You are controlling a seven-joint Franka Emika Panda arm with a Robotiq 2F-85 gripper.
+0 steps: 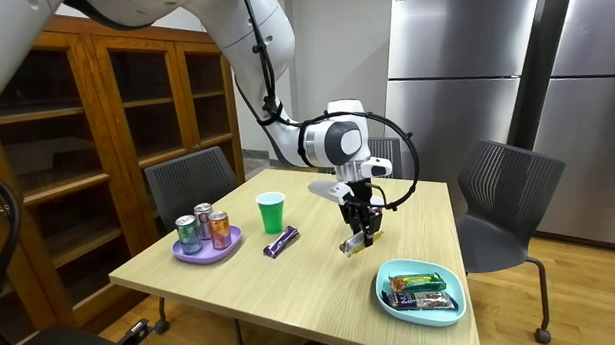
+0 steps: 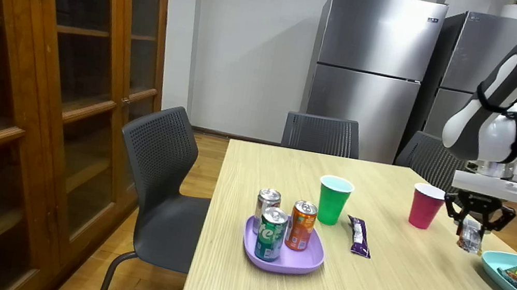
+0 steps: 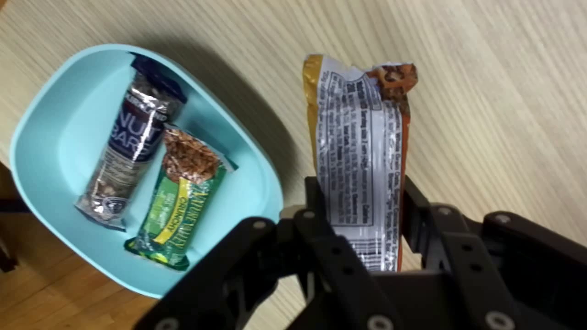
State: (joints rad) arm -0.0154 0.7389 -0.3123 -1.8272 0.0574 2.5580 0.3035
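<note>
My gripper [image 3: 361, 195] is shut on a snack bar [image 3: 357, 137], a finger against each long edge. The bar's silvery printed back faces the wrist camera, with yellow and orange along its edges. In both exterior views the gripper [image 1: 365, 236] points down over the table, holding the bar [image 2: 470, 237]; the gap beneath it is hard to judge. Beside it stands a light-blue tray [image 3: 34, 142]. Inside that tray lie a dark-blue nut bar [image 3: 133, 137] and a green granola bar [image 3: 183, 201], next to each other.
A purple plate [image 2: 287, 270] carries three small cans. Near it are a green cup [image 1: 272, 213] and a purple-wrapped bar [image 1: 281, 242]. A red cup [image 2: 425, 207] stands close behind the gripper. Chairs [image 1: 504, 202] surround the wooden table [image 1: 294, 292].
</note>
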